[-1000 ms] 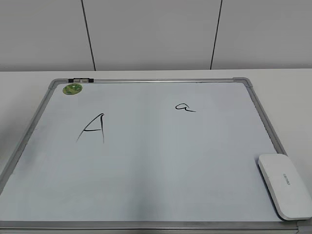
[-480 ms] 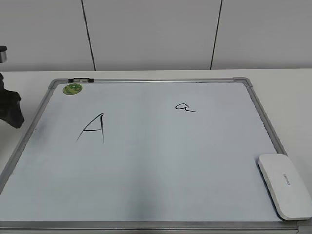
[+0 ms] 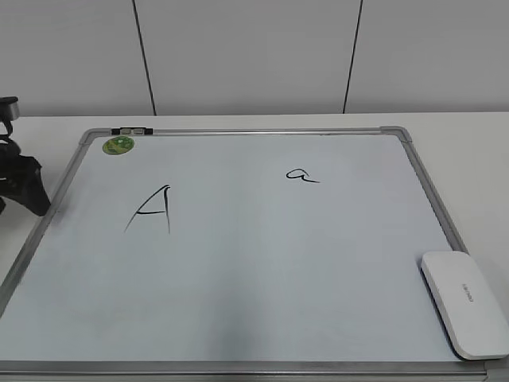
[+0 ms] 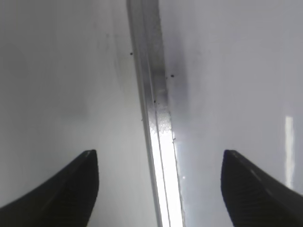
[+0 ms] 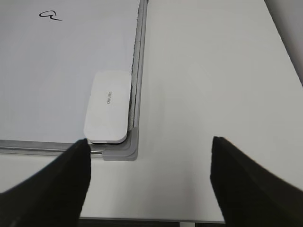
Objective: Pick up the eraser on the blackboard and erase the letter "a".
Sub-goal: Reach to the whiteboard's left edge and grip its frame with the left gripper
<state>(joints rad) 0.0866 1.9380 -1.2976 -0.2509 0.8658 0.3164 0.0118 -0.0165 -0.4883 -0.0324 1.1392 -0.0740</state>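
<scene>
The blackboard (image 3: 254,270) is a white board with a silver frame, lying flat on the table. The white eraser (image 3: 466,303) lies at its near right corner, partly over the frame; it also shows in the right wrist view (image 5: 108,107). The small letter "a" (image 3: 301,175) is written at the upper right of the board and shows in the right wrist view (image 5: 49,16). My left gripper (image 3: 22,188) is open and empty beside the board's left frame (image 4: 158,127); its jaws (image 4: 158,161) straddle that frame. My right gripper (image 5: 149,156) is open and empty, over bare table before the board's corner.
A large capital "A" (image 3: 151,209) is drawn on the board's left half. A round green sticker (image 3: 118,145) sits in the far left corner, by a small clip on the frame. White table (image 5: 213,85) surrounds the board; a panelled wall stands behind.
My left gripper came into view at the left edge and moved down and right toward the board's left frame. The eraser and both letters have not moved.
</scene>
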